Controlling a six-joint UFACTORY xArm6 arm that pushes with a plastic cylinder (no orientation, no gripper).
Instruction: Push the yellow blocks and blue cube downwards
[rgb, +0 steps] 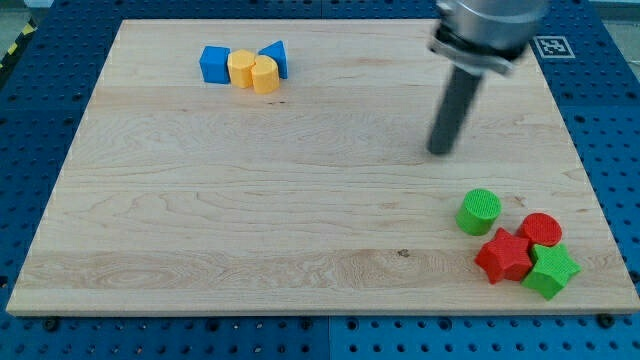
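A blue cube (214, 64) sits near the view's top left of the wooden board (250, 200). Touching its right side is a yellow hexagonal block (241, 69), then a yellow heart-like block (265, 75), then a blue triangular block (276, 57). The four form a tight row. My tip (440, 151) rests on the board far to the view's right of this row and a little lower, touching no block.
A cluster sits at the view's bottom right: a green cylinder (479, 211), a red cylinder (541, 230), a red star block (504, 255) and a green star block (551, 270). The board lies on a blue perforated table (40, 110).
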